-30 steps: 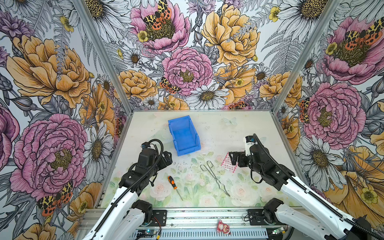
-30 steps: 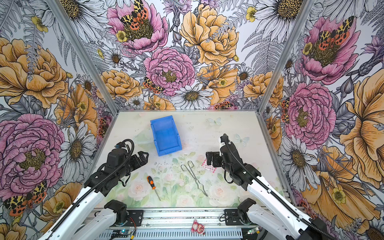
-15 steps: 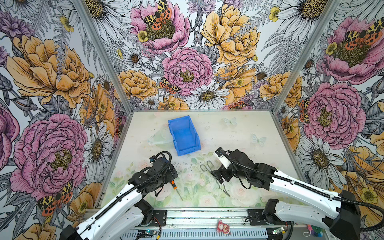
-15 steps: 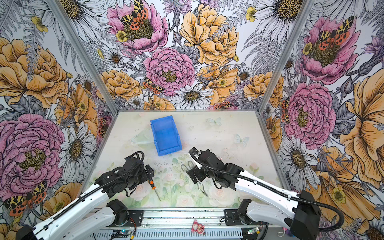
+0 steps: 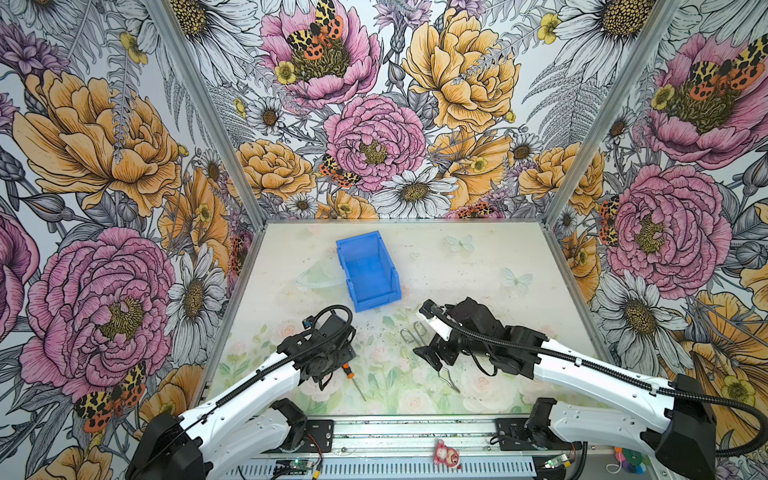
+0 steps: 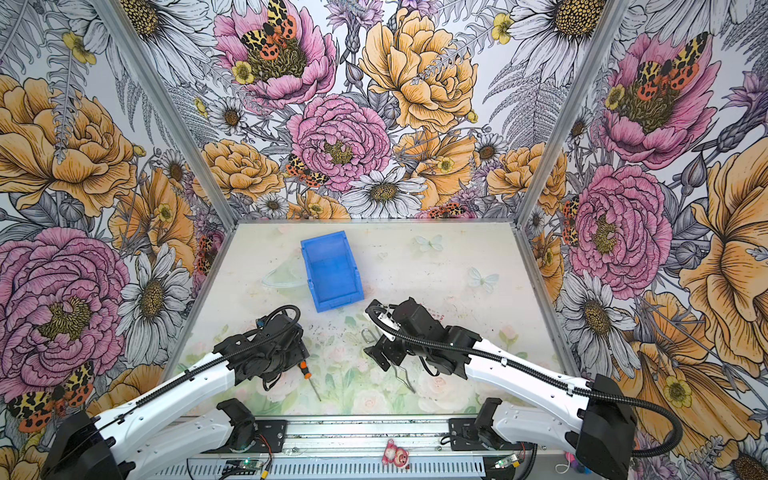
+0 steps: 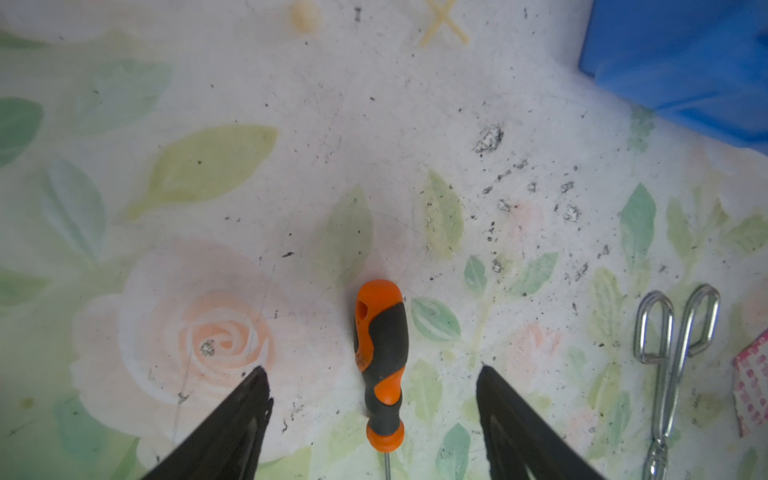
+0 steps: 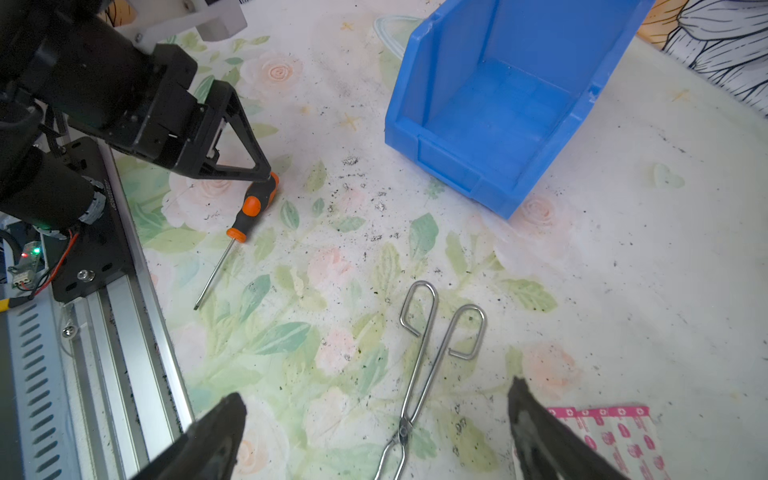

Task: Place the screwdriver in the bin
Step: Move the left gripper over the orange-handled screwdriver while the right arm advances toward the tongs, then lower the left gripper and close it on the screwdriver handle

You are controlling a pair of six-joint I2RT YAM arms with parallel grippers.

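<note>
left hand (image 7: pixel 370 372) open, down low over the screwdriver (image 7: pixel 382 353), one finger either side of the orange-black handle. left wrist view shows a clear gap both sides, so it has hold of nothing
in the right wrist view its fingertip (image 8: pixel 249 169) overlaps the butt of the handle, can't tell if it touches
screwdriver lies flat on the worktop (image 5: pixel 478 266) close to the near edge, left of centre, handle toward the far edge, shaft tip toward the near edge
bin (image 5: pixel 377 303) upright, further toward the far edge, left of centre, low front facing the near edge, well apart from the screwdriver
right hand (image 8: pixel 376 390) wide open, low over the tongs (image 8: pixel 403 430), a finger each side, not closed on them
tongs flat by the near edge, right of the screwdriver, loops toward the bin
pink plaster strip (image 8: pixel 606 436) flat beside the right hand
</note>
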